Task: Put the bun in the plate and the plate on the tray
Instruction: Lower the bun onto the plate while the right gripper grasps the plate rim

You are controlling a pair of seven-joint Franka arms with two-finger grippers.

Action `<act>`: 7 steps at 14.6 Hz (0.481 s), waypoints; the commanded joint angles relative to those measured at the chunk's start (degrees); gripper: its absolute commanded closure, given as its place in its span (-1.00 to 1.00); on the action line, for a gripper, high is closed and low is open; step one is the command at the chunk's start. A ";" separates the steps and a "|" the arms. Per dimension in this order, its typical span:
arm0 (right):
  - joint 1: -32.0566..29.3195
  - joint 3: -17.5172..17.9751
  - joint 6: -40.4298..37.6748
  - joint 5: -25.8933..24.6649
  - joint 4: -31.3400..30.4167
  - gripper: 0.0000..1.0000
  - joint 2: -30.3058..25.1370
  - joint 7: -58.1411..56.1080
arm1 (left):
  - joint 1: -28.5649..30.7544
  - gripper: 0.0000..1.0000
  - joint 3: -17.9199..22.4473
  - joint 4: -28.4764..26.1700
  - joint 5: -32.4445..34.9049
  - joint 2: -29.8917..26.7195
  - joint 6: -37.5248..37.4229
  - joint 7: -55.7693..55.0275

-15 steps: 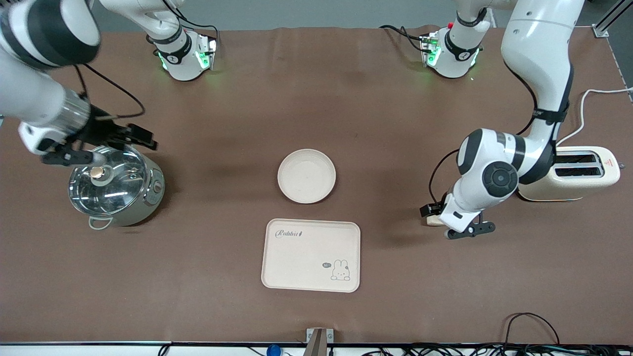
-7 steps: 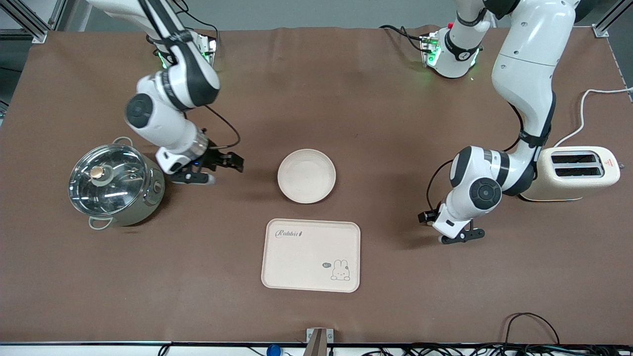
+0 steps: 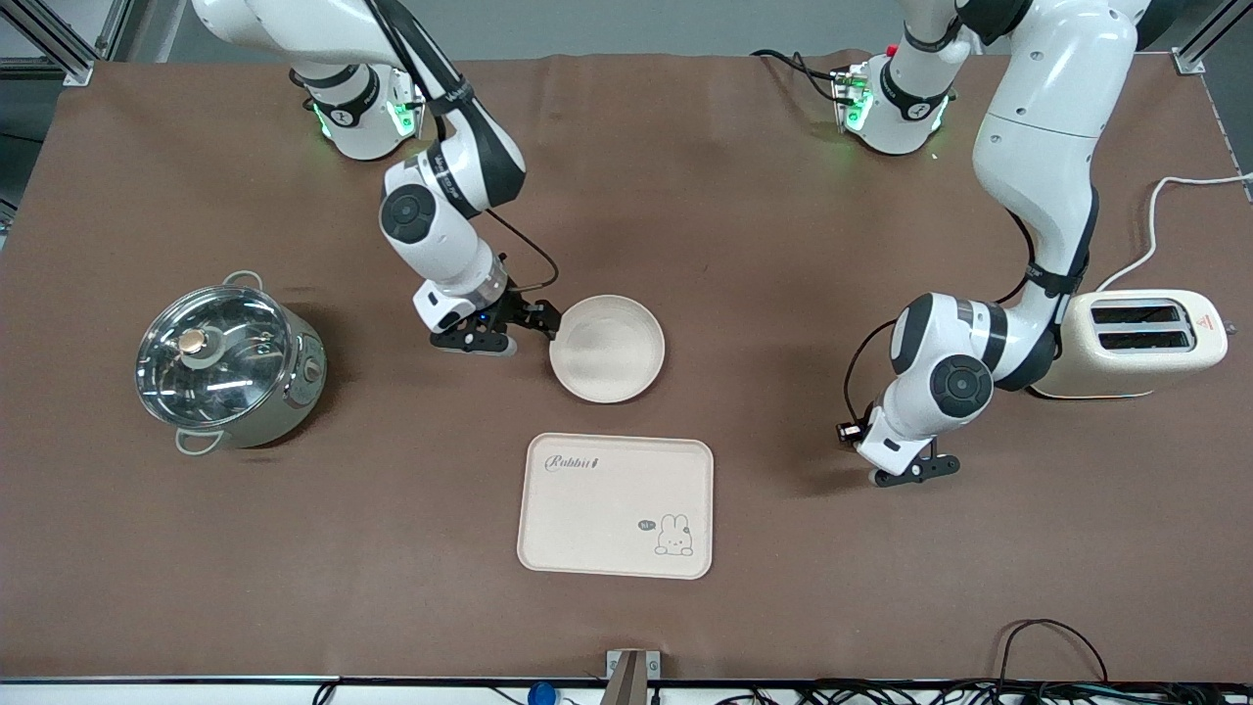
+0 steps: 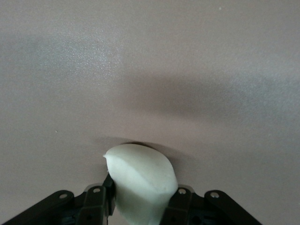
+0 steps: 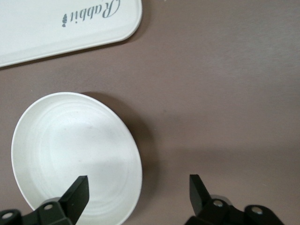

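Note:
The bun, a small cream-white lump, sits between my left gripper's fingers, which are shut on it low over the brown table. In the front view this gripper is beside the toaster, toward the left arm's end, and the bun is hidden under it. The round cream plate lies mid-table, empty. My right gripper is open at the plate's rim toward the right arm's end. In the right wrist view its fingers straddle the plate's edge. The rabbit tray lies nearer to the front camera than the plate and also shows in the right wrist view.
A steel pot with a glass lid stands toward the right arm's end. A cream toaster with a white cable stands toward the left arm's end. Cables run along the table's front edge.
My right arm swung from over the pot to the plate's rim. My left gripper shifted slightly over the bun, which showed beside it earlier and is now covered.

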 commanded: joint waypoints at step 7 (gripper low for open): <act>3.05 -0.64 12.20 0.78 2.34 -0.33 9.62 1.31 | -5.35 0.27 -12.06 6.30 -0.55 -0.59 -1.13 -26.53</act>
